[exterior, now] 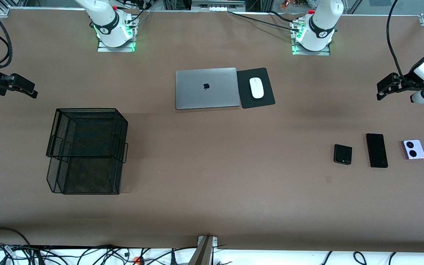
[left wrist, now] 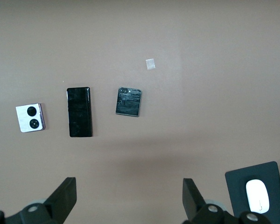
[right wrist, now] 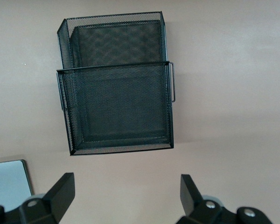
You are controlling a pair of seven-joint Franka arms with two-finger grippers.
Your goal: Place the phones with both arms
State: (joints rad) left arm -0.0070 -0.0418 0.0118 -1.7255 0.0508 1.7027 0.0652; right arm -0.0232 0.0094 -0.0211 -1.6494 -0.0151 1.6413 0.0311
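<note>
Three phones lie apart in a row on the brown table toward the left arm's end: a small squarish black phone (exterior: 343,154) (left wrist: 129,101), a long slim black phone (exterior: 377,150) (left wrist: 79,111) and a lilac-white phone (exterior: 413,149) (left wrist: 30,118) with two black circles. My left gripper (exterior: 382,91) (left wrist: 129,196) is open and empty, up in the air over that end of the table, apart from the phones. My right gripper (exterior: 26,88) (right wrist: 127,193) is open and empty, up over the right arm's end of the table, beside the mesh basket.
A black two-tier wire-mesh basket (exterior: 90,109) (right wrist: 113,65) stands toward the right arm's end. A shut silver laptop (exterior: 206,88) (right wrist: 7,182) and a white mouse (exterior: 256,87) (left wrist: 257,194) on a black pad (exterior: 261,102) lie mid-table near the bases. A small tape mark (exterior: 328,179) lies near the phones.
</note>
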